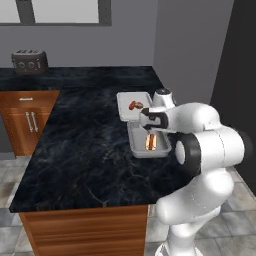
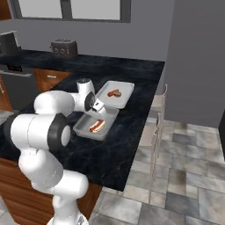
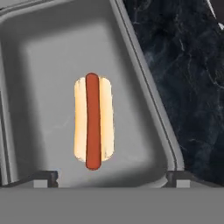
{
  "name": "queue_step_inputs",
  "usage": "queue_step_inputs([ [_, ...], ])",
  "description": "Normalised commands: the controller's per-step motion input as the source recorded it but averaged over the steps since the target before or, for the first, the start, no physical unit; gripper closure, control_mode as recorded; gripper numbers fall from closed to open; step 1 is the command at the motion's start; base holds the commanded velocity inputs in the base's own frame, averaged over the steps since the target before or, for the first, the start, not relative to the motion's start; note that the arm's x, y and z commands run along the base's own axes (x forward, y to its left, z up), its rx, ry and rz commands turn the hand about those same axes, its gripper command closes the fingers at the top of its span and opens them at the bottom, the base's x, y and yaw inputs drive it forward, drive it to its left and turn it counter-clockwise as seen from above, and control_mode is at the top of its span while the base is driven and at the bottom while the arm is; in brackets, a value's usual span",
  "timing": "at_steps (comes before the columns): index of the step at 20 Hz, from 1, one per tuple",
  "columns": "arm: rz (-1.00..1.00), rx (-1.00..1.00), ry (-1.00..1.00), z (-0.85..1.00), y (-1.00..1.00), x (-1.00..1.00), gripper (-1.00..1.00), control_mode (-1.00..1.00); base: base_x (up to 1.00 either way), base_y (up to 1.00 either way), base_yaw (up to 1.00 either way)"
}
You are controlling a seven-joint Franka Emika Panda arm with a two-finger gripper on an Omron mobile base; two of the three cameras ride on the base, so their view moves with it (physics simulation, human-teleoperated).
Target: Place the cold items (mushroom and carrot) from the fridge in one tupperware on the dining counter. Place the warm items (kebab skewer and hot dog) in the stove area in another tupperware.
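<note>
On the black dining counter stand two pale-grey tupperwares side by side. The nearer tupperware holds the hot dog, which lies flat in its middle. My gripper hangs just above it, open, with nothing between the fingertips. The hot dog lies loose on the floor of the tupperware. The farther tupperware holds the orange-red carrot and the brown mushroom. From the right base view the gripper is over the near tupperware. The kebab skewer is out of view.
A toaster sits on the back counter by the wall. Brown wooden cabinets stand at the left. A pale chair stands against the counter's right edge, with tiled floor beyond it.
</note>
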Motion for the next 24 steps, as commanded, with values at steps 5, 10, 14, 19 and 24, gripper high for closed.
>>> queue_step_inputs([
  [5, 0.0, 0.0, -0.11, 0.78, 0.11, -0.98, -1.0, -1.0, 0.0, 0.0, 0.0],
  [10, 0.04, 0.0, -0.01, 0.76, 0.12, -1.0, -1.0, -1.0, 0.0, 0.0, 0.0],
  [14, 0.09, -0.05, 0.0, 0.74, 0.14, -1.0, -1.0, -1.0, 0.0, 0.0, 0.0],
  [19, 0.14, -0.08, 0.0, 0.68, 0.06, -1.0, -1.0, -1.0, 0.0, 0.0, 0.0],
  [24, 0.24, -0.07, 0.0, 0.5, 0.0, -1.0, -1.0, -1.0, 0.0, 0.0, 0.0],
])
